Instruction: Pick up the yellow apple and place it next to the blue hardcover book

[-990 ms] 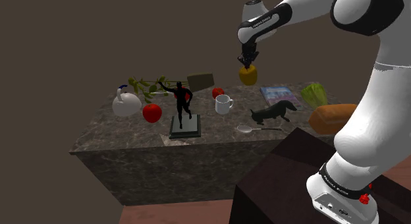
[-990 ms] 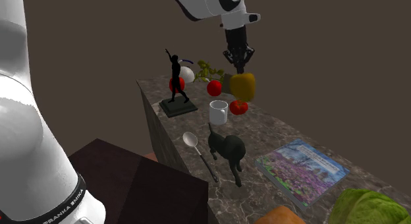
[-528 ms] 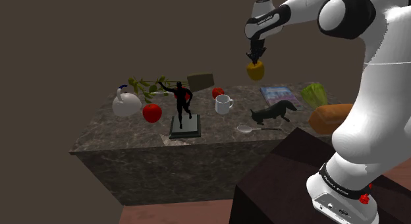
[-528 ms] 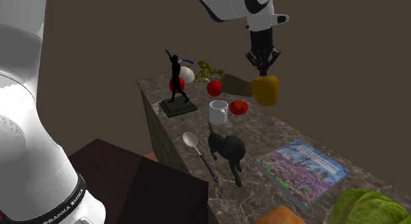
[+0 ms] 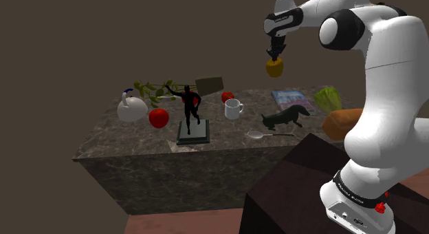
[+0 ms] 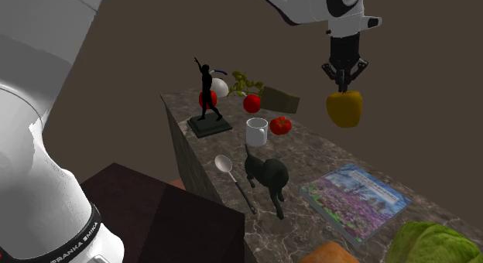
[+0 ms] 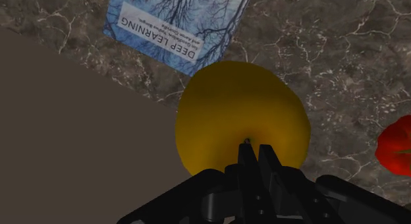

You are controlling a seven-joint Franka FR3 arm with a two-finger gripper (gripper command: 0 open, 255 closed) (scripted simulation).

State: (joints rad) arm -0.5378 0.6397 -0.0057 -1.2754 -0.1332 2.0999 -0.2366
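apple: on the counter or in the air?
In the air: the apple hangs from the fingers shut on its top, clear above the counter.

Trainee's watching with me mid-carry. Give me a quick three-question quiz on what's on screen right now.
1. True or false: the yellow apple is resting on the marble counter.
2. Where do the gripper's fingers clasp the apple? A) at its stem end, on top B) around its widest part C) from underneath
3. Fill in: the cover of the book reads "DEEP ____".
Key: 1. False; it hangs in the air above the counter. 2. A. 3. LEARNING.
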